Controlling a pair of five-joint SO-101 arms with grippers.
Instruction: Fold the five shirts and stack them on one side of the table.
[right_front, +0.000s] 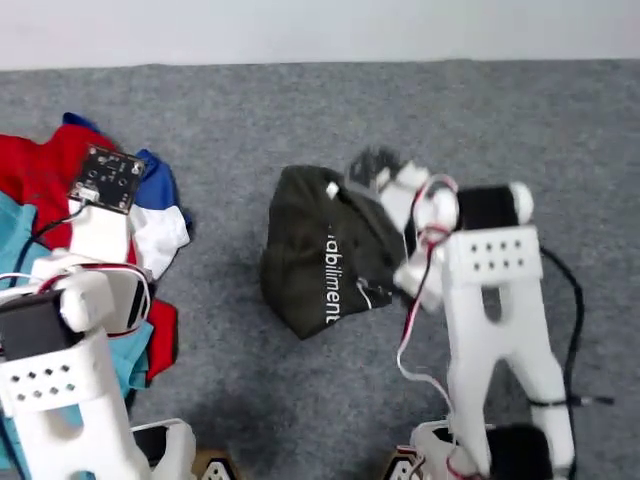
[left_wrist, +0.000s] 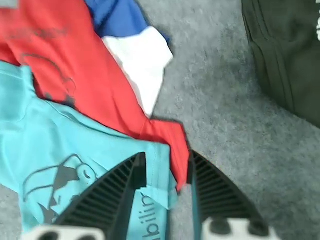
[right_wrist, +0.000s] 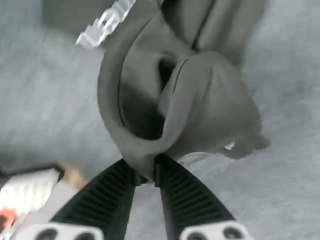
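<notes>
Your right gripper (right_wrist: 146, 167) is clamped on a fold of the dark olive cotton shirt (right_wrist: 190, 90), both ribbed black fingers pinching its edge. From that pinch the cloth bulges away in a loose loop. In the high view the dark olive shirt (right_front: 325, 250) lies bunched in a rough mound on the grey felt-like table cover (right_front: 230, 120), white lettering showing on its near side, and your white right arm (right_front: 490, 280) stands just beside it. A small clear plastic tag (right_wrist: 102, 22) sits at the shirt's far edge.

Your left gripper (left_wrist: 166, 160) has its fingers apart, well away from the olive shirt. It hangs over a heap of other garments. The hem of a turquoise printed shirt (left_wrist: 60, 145) and a corner of a red shirt (left_wrist: 65, 60) lie under the gap. I cannot tell whether the fingers touch them.

In that heap the turquoise shirt overlaps the red one. A blue piece of cloth (left_wrist: 115, 15) and a white piece of cloth (left_wrist: 142, 65) poke out from under the red shirt, on the side nearest the olive shirt.
</notes>
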